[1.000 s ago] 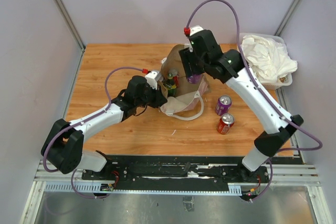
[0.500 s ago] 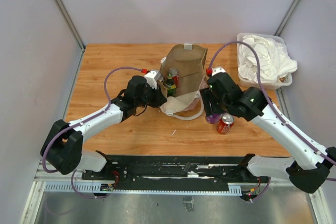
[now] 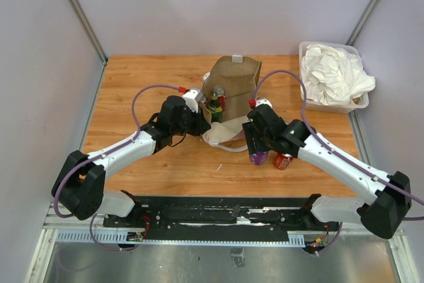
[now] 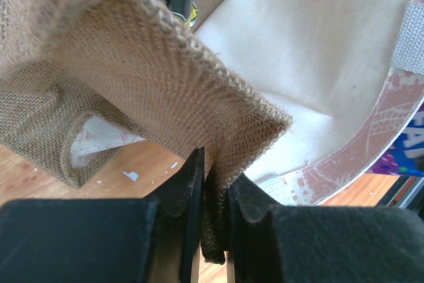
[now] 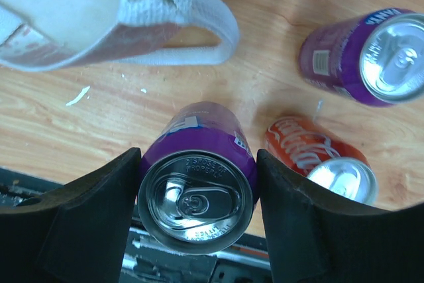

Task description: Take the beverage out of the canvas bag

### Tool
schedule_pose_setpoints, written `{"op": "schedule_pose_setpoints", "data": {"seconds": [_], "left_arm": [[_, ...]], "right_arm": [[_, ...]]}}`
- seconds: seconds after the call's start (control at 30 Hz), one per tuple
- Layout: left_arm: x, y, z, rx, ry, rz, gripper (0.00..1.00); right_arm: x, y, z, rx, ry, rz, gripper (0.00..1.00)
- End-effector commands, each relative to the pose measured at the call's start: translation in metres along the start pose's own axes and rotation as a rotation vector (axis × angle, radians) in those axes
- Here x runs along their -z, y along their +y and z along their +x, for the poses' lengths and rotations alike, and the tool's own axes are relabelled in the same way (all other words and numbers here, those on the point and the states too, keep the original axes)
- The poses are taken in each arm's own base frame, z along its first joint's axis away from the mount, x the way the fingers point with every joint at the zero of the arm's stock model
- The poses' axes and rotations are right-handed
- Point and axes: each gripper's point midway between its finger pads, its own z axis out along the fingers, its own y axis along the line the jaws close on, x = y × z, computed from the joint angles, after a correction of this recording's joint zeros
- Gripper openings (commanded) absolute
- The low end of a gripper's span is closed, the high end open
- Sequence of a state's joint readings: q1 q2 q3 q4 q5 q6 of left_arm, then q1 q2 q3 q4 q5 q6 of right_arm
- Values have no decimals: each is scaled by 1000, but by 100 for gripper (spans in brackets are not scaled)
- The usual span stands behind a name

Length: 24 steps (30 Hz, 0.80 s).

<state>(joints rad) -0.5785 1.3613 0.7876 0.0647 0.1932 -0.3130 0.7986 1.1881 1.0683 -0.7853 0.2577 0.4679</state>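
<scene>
Jaws of left gripper (image 4: 213,167) tight on bag (image 4: 165,77) rim; jaws of right gripper (image 5: 197,197) snug around purple can (image 5: 202,134).

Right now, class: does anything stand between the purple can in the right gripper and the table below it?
Nothing visible does. The right gripper holds the purple can over bare wood of the table. The red can and the canvas bag's handle sit close beside it, not under it.
</scene>
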Motion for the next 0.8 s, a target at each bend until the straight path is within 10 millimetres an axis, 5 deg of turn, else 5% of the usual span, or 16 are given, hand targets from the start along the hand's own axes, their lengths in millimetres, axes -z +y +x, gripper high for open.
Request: {"op": "schedule_pose_setpoints", "data": {"seconds": [0.0, 0.57, 0.63, 0.77], "left_arm": [[-4, 17, 19, 2, 69, -75, 12], [-2, 19, 24, -5, 78, -79, 13], [-3, 20, 25, -5, 80, -82, 13], [-3, 21, 24, -8, 78, -86, 13]], "right_arm": [[-28, 6, -16, -19, -84, 24, 1], [-76, -13, 14, -96, -16, 113, 3], [-76, -15, 19, -91, 11, 125, 19], [-71, -18, 23, -86, 44, 143, 73]]}}
